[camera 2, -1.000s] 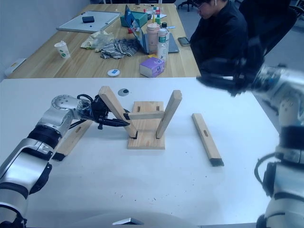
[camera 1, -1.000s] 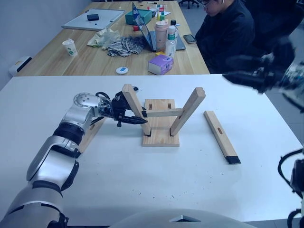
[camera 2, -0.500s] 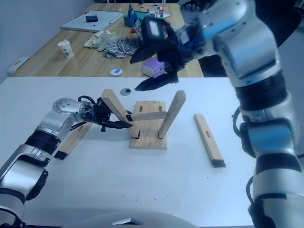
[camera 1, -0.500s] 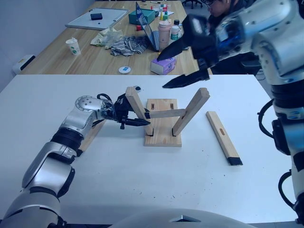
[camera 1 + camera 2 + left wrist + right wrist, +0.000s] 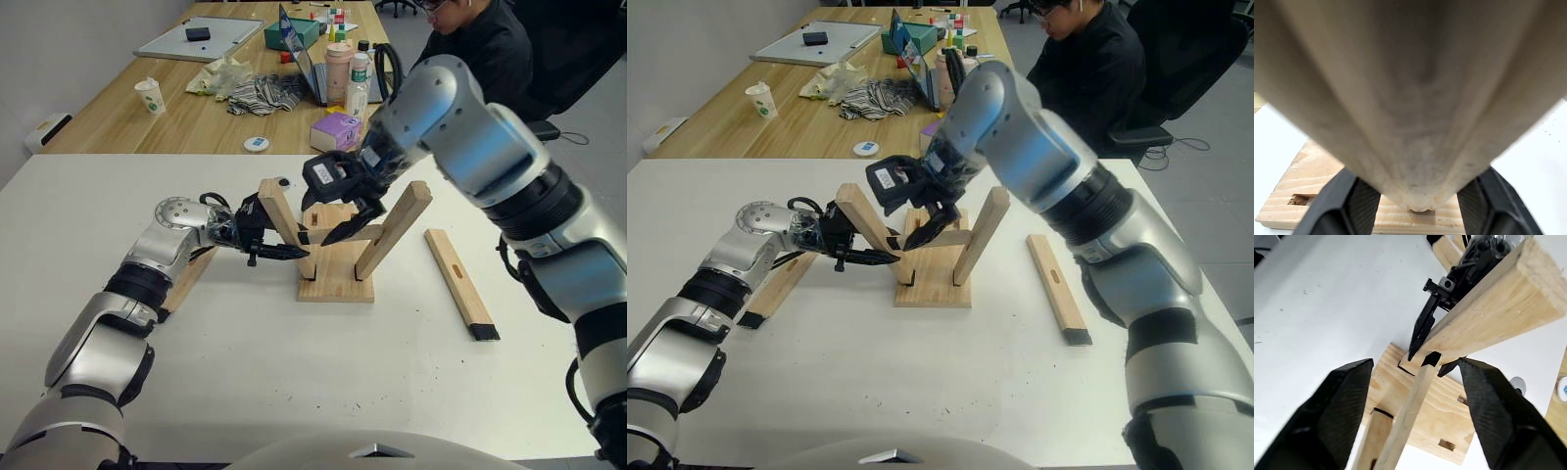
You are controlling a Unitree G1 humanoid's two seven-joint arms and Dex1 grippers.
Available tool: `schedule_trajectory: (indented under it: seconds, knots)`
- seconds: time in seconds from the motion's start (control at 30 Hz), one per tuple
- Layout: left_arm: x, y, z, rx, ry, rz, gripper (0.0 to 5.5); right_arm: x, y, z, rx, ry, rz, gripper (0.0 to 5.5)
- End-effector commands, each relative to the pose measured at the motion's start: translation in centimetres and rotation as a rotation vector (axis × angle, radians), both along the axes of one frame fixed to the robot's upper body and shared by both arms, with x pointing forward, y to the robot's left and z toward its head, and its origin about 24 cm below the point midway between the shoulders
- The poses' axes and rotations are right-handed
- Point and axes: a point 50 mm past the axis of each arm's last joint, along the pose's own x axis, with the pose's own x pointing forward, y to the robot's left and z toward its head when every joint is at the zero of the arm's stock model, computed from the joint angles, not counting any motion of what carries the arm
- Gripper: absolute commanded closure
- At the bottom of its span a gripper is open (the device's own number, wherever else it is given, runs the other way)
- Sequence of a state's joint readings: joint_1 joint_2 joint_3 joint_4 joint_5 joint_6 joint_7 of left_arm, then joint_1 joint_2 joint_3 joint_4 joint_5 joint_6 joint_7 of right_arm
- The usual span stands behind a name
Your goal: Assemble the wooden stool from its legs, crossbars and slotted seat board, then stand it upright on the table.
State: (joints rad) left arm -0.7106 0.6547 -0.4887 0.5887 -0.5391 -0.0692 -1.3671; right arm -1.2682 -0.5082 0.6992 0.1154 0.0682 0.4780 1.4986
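Note:
The slotted seat board [image 5: 334,281] lies flat on the white table with two legs standing slanted in it and a crossbar [image 5: 345,233] between them. My left gripper [image 5: 278,242] is shut on the left leg [image 5: 277,208] at mid-height; the leg [image 5: 1410,98] looms between its pads [image 5: 1347,205]. My right gripper [image 5: 329,214] hangs open just over the crossbar's left end, its fingers [image 5: 1347,406] apart on either side of the bar [image 5: 1406,418]. The right leg [image 5: 394,229] leans free. A loose leg [image 5: 457,282] lies on the table to the right.
Another wooden piece [image 5: 184,281] lies under my left forearm. Behind the white table, a second table [image 5: 118,108] carries a laptop, bottles, a cup and cloths. A person sits at its far right. Open tabletop spreads in front of the stool.
My right arm has swung in from the upper right and come down to the crossbar, gripper open. The left gripper has kept its hold on the left leg.

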Motion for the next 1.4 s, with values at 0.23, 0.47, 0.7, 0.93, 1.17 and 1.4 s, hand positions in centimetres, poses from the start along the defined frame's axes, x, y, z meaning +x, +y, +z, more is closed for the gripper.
schedule_trajectory:
  seconds: [0.23, 0.47, 0.7, 0.93, 1.17, 1.4]
  knots:
    - [-5.3, 3.4, -10.8, 0.578, 0.407, -0.036, 3.47, 2.2, 1.2, -4.2, -0.168, -0.087, 0.004, 4.23]
    - [-5.1, 3.3, -10.6, 0.583, 0.404, -0.042, 3.47, 2.3, 0.4, -5.6, -0.187, 0.044, -0.044, 5.31]
    - [-4.9, 3.2, -10.3, 0.583, 0.404, -0.052, 3.47, 2.7, -0.4, -7.4, -0.166, 0.22, -0.171, 5.5]
    - [-4.8, 3.4, -10.2, 0.59, 0.406, -0.056, 3.47, 2.4, -2.1, -9.1, -0.088, 0.374, -0.313, 5.5]
    - [-4.7, 3.5, -10.1, 0.6, 0.41, -0.065, 3.47, 1.9, -2.7, -7.6, 0.0, 0.365, -0.307, 5.5]
    - [-4.8, 3.5, -10.2, 0.596, 0.412, -0.06, 3.47, 2.4, -2.0, -3.4, 0.05, 0.19, -0.222, 5.5]
